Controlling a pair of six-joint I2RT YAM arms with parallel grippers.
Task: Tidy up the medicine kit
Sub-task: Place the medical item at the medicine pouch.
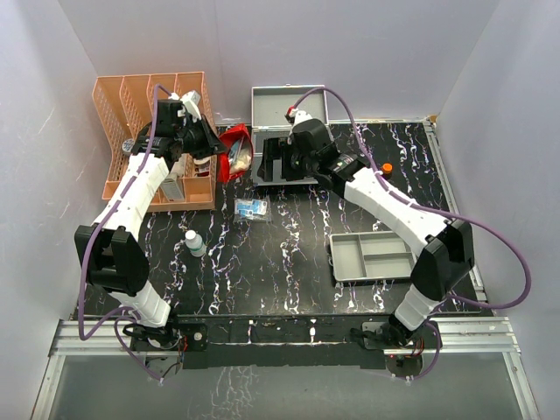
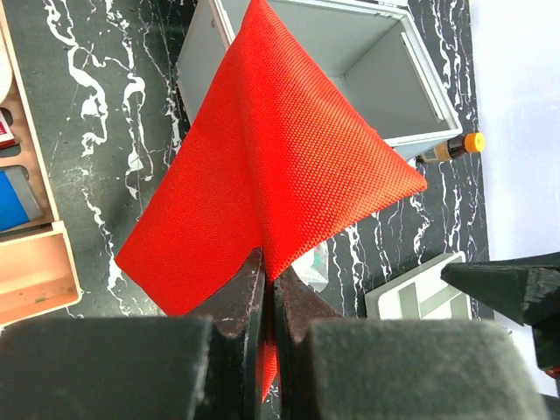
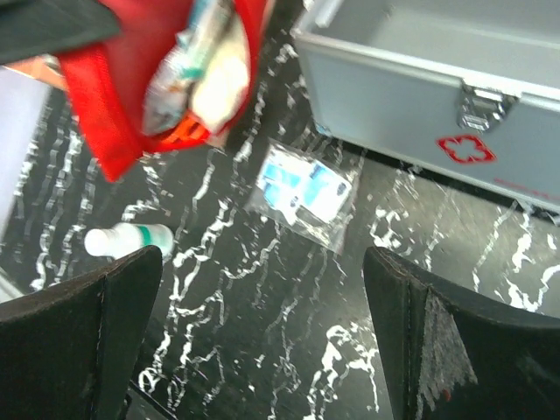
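REMOTE RIG, FAR SIDE OF THE BENCH (image 1: 297,236): My left claw (image 2: 269,289) is closed tight on a fold of the red pouch (image 2: 280,149). It appears to hold the pouch off the surface, just beside the medicine kit (image 3: 385,74). The kit stands open at the back centre of the bench, lid (image 1: 271,101) raised behind it and latch (image 3: 479,109) facing the arms. My right claw (image 3: 262,271) hangs in front of the kit, spread wide with nothing between its fingers.

In the right wrist view the pouch gapes, and sachets (image 3: 197,61) show at its mouth.

As I read it, the main danger is a spill. The pouch hangs from a single pinch of cloth with its opening exposed, so a quick swing toward the kit could shake the sachets onto the bench instead of into the case. The thin fabric could also slide out of the pinch.

The two claws work close together here, and a careless reach with the right one could strike the pouch or the left fingers. The pouch also looks broad against the case's opening, so it could catch on the rim going in.

A clear packet (image 3: 302,188) and a white bottle (image 3: 122,238) lie loose in front of the kit. A small brown bottle (image 2: 451,149) stands well to the right of the kit, and a grey tray (image 1: 372,256) sits well apart.
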